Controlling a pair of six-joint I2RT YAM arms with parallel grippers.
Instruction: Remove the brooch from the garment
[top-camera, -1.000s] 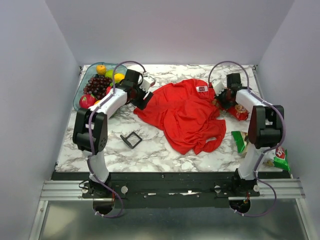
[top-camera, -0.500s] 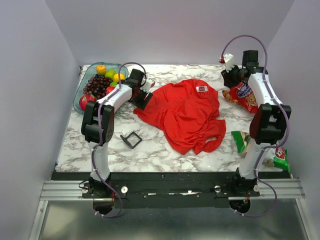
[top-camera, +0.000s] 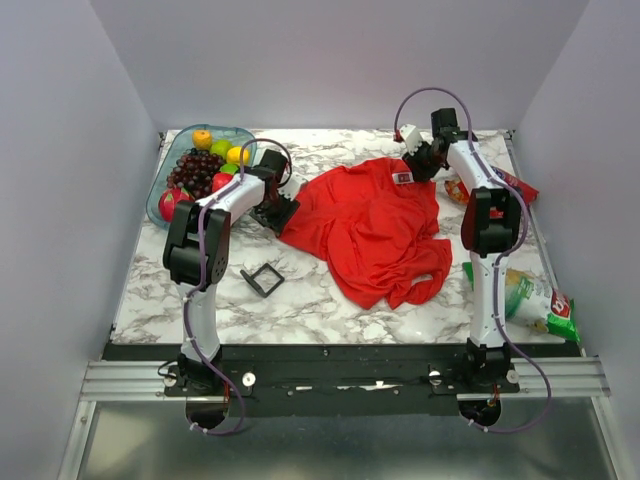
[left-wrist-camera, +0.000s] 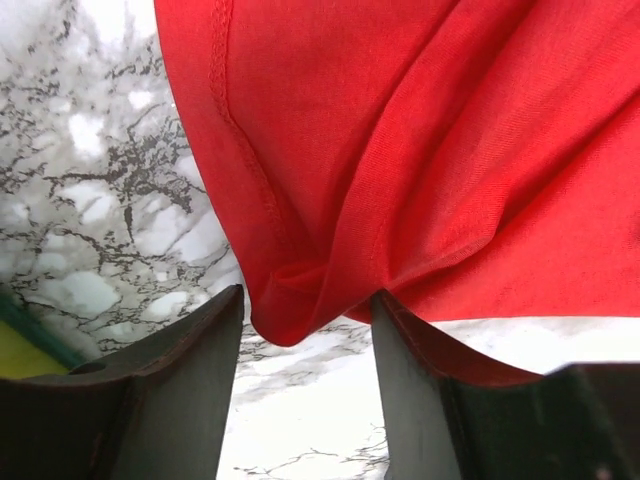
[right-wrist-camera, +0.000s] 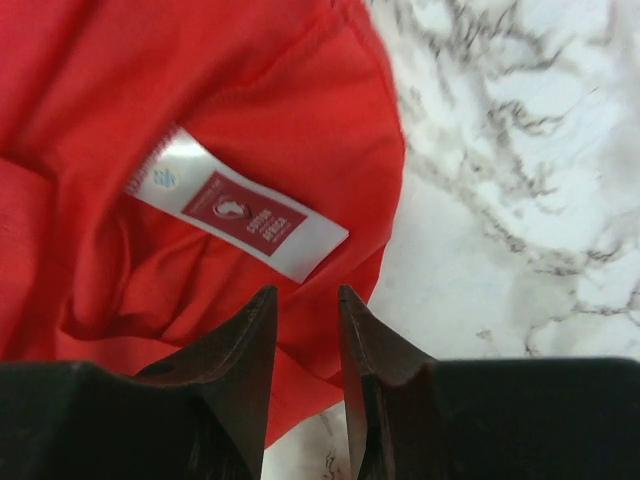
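Note:
The red T-shirt (top-camera: 375, 225) lies crumpled mid-table. The brooch is hidden in every view. My left gripper (top-camera: 280, 212) is at the shirt's left edge. In the left wrist view this gripper (left-wrist-camera: 307, 300) is open, and a fold of the shirt's hem (left-wrist-camera: 290, 315) sits between its fingertips. My right gripper (top-camera: 418, 168) is at the collar at the back. In the right wrist view that gripper (right-wrist-camera: 306, 292) is narrowly open over red cloth (right-wrist-camera: 120, 100), just below the white and red neck label (right-wrist-camera: 240, 215). The label also shows in the top view (top-camera: 404, 177).
A glass bowl (top-camera: 160, 200) of fruit stands at the back left, close to my left arm. A black square frame (top-camera: 262, 279) lies front left. A red snack bag (top-camera: 512, 186) lies back right, and a green one (top-camera: 535, 300) front right.
My right arm swung from the snack bags on the right to the back, then left onto the collar. The red bag shifted back and right. My left gripper settled onto the shirt's left edge.

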